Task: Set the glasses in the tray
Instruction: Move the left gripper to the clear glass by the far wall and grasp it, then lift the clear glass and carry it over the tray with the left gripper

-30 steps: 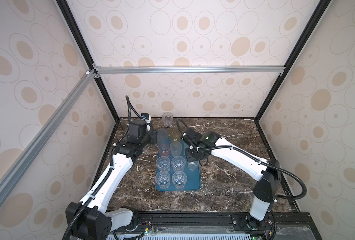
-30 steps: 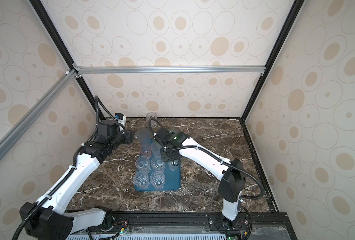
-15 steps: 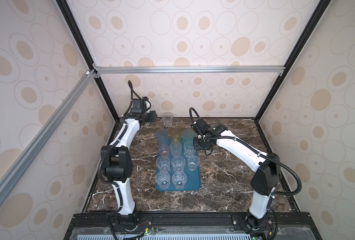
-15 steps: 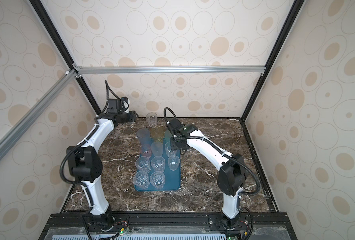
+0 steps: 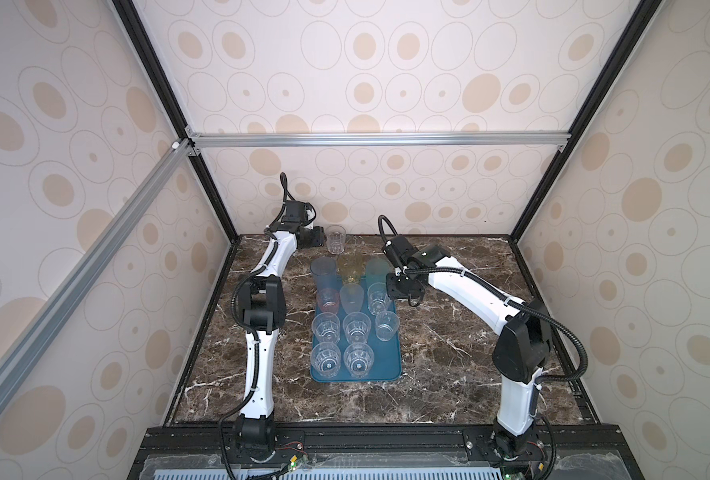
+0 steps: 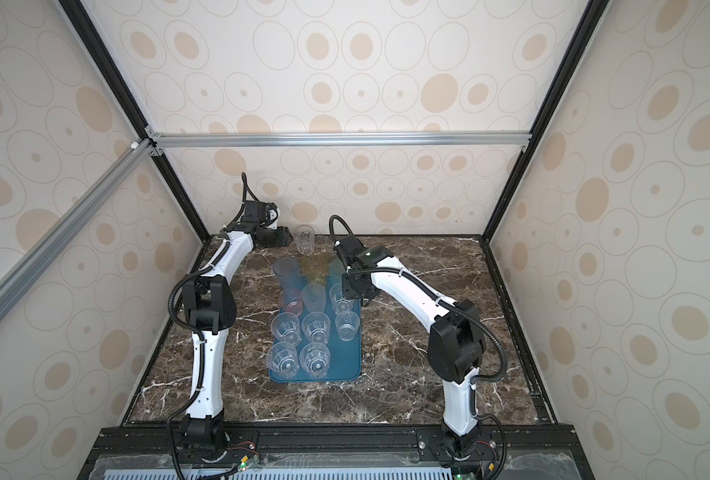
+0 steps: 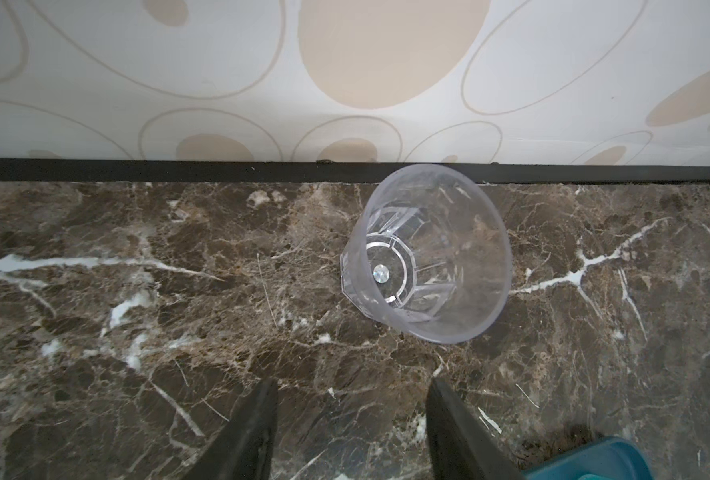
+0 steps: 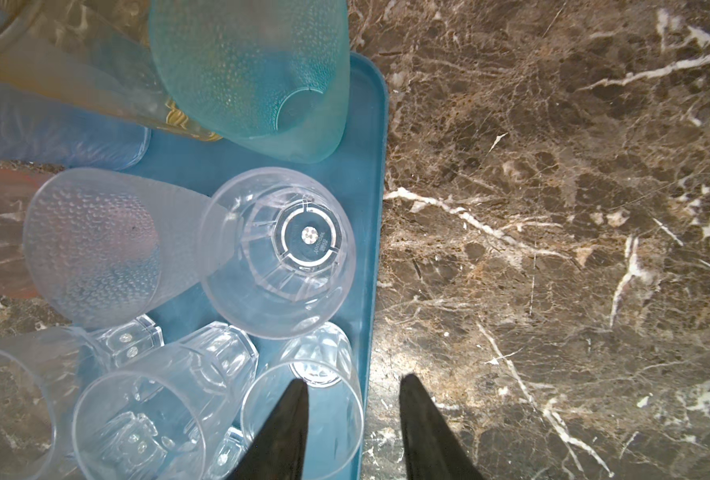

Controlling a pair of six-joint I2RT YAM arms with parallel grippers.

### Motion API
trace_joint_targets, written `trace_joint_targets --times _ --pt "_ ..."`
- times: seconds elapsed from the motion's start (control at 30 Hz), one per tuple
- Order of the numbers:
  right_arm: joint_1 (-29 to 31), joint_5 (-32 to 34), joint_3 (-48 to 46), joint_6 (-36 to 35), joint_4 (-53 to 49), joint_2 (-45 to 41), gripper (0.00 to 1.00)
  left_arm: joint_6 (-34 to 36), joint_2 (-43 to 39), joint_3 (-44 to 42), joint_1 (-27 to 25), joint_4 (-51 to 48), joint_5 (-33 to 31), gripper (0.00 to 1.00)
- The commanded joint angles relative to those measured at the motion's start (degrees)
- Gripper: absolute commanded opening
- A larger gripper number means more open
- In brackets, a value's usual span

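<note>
Seven clear glasses [image 5: 325, 357], five tinted glasses [image 5: 323, 266], one tray [image 5: 382, 365].

11 glasses [image 5: 357, 328] stood upright in the tray [image 5: 386, 363]; 1 stood outside it.
The flat teal-blue tray lay lengthwise, front to back. Clear faceted glasses filled its front rows, with pink [image 5: 328, 300], grey [image 5: 351, 297], blue [image 5: 322, 270], yellow [image 5: 350, 266] and teal [image 5: 376, 270] ones behind. The lone clear glass [image 5: 336, 240] stood upright on the marble [image 5: 449, 357] just beyond it.

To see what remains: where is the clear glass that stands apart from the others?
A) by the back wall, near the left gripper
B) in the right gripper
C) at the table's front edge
A: the clear glass stands by the back wall, before the left gripper.
</note>
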Motion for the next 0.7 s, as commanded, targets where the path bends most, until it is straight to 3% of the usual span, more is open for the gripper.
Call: trace_joint_targets --times 0.0,0.13,0.4,0.67 --pt "-0.2 -0.6 1.1 -0.4 -0.4 1.4 0.4 -1.7 1.0 3.0 -1.0 2.7 -0.4 0.56" --pt "-0.2 -1.2 -0.3 0.0 0.3 1.4 0.4 -3.4 2.1 2.9 -2.1 6.8 -0.3 0.56" --pt "-0.2 -1.6 -1.7 0.6 0.6 0.8 0.4 -3.0 5.8 4.3 -3.5 9.7 -7.0 0.54" --pt "-0.2 -2.7 -2.1 1.5 1.0 0.9 0.4 -2.4 7.3 4.7 -3.7 10.5 -12.0 0.46"
